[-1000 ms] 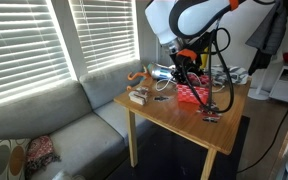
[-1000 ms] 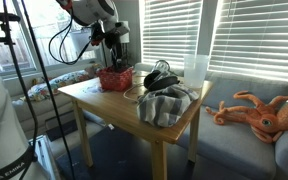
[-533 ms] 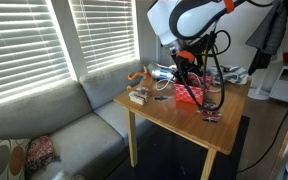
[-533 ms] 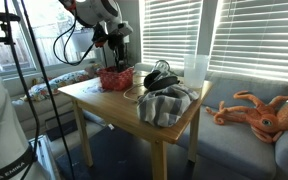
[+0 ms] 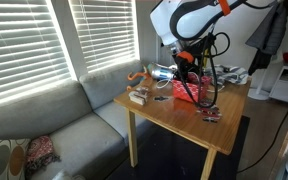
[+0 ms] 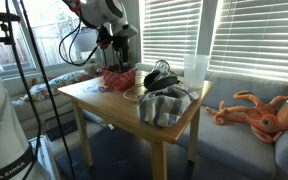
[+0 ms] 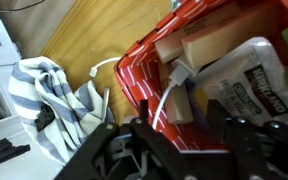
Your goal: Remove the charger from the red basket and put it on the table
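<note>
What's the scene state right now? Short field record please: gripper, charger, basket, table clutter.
gripper: down at the red basket, part open
charger: white cable lying in the red basket, not yet laid on the table
red basket: on the table, holds a white cable and packaged items
table: light wood, striped cloth beside the basket

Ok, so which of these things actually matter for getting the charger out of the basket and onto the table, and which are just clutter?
Part of the job:
charger, lying in the red basket
red basket
table

Just lying about:
striped cloth
white container
orange octopus toy on the sofa
packets in the basket
</note>
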Action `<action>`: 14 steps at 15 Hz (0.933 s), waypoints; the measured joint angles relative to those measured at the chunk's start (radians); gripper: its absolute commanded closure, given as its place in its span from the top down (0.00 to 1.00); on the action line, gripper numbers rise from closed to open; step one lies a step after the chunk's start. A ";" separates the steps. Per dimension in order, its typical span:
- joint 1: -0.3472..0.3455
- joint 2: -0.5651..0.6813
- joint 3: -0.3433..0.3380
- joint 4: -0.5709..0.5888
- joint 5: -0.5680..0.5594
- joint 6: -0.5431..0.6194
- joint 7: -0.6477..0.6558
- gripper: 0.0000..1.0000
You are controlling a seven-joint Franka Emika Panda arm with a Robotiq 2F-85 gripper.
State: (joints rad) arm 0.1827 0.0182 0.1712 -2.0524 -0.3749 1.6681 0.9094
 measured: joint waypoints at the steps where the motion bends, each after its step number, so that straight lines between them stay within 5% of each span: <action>1: 0.000 0.001 -0.001 0.000 0.000 0.000 0.000 0.59; 12: 0.000 0.039 -0.019 0.001 -0.012 0.000 0.001 0.57; 13: 0.000 0.042 -0.022 0.001 -0.019 0.000 0.001 0.52; 14: 0.000 0.044 -0.024 0.001 -0.028 0.000 0.001 0.38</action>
State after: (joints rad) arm 0.1824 0.0621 0.1477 -2.0517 -0.4030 1.6682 0.9102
